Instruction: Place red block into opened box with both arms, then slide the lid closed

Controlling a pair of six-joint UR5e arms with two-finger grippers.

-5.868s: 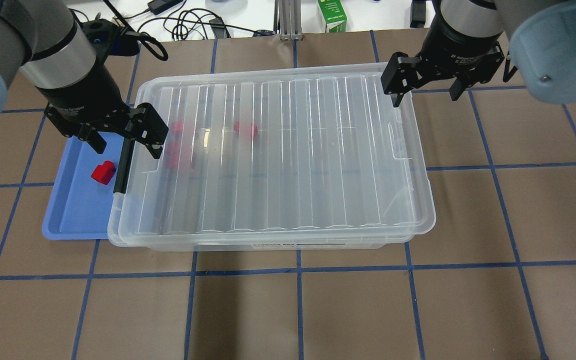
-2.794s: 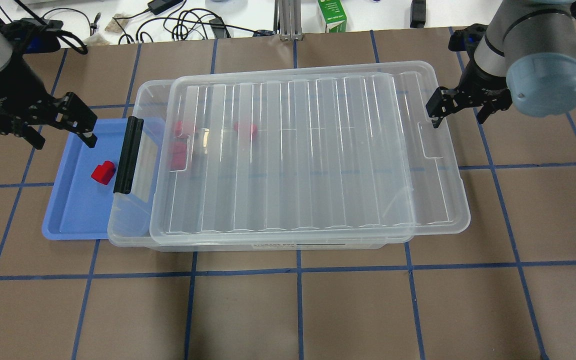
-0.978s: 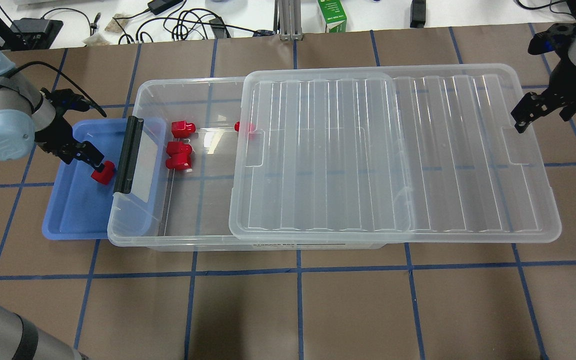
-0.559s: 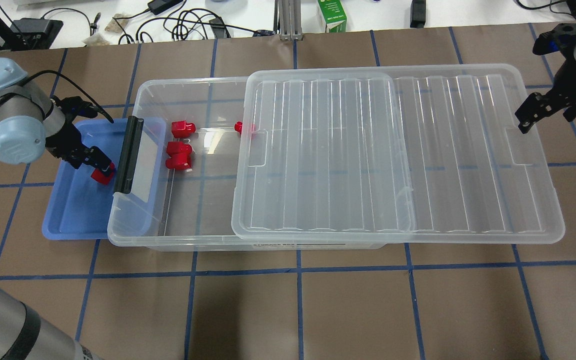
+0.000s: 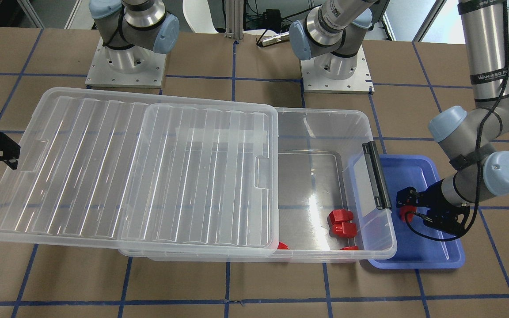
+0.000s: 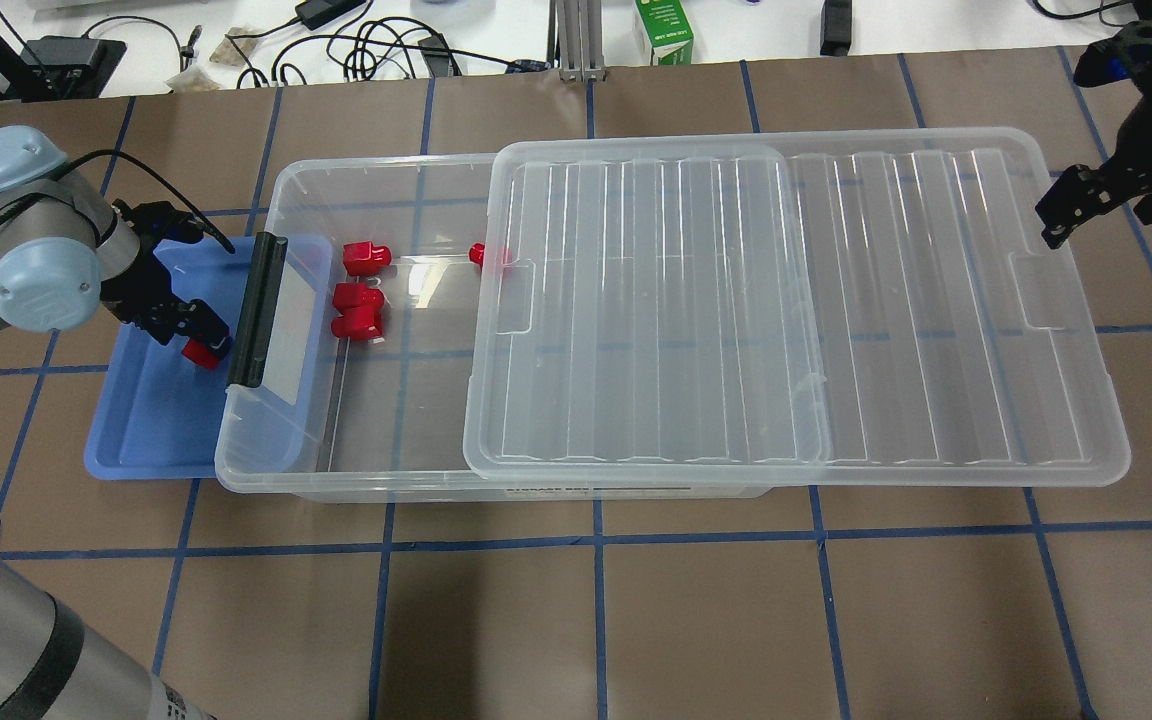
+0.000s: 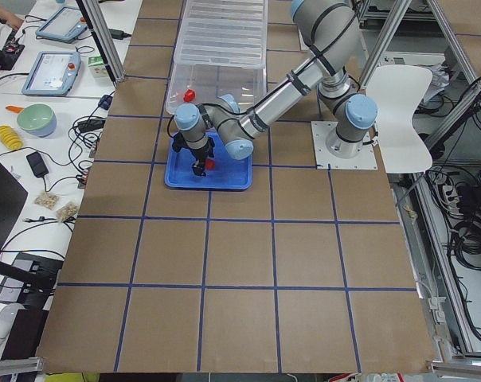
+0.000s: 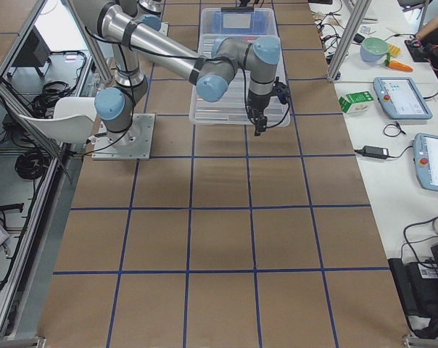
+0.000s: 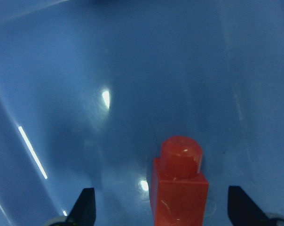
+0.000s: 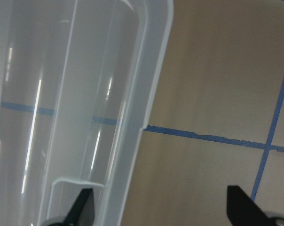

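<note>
Your left gripper (image 9: 163,207) straddles small red plastic block (image 9: 178,186), fingers wide
Block near blue plastic tray's (image 6: 136,440) edge by clear plastic box (image 6: 376,420); right gripper (image 6: 1106,205) wide at ribbed clear lid's (image 6: 936,330) short edge

Red block (image 6: 200,353) in the blue tray (image 6: 136,440): mostly covered by the left gripper (image 6: 206,340) in the overhead view, base cut off by the wrist view's lower edge. Second block (image 6: 476,254) in the box (image 6: 276,470): half under the lid (image 6: 796,310), blurred. Right gripper (image 6: 1101,208): cropped at the front view's left edge. Side views: blocks too small.
</note>
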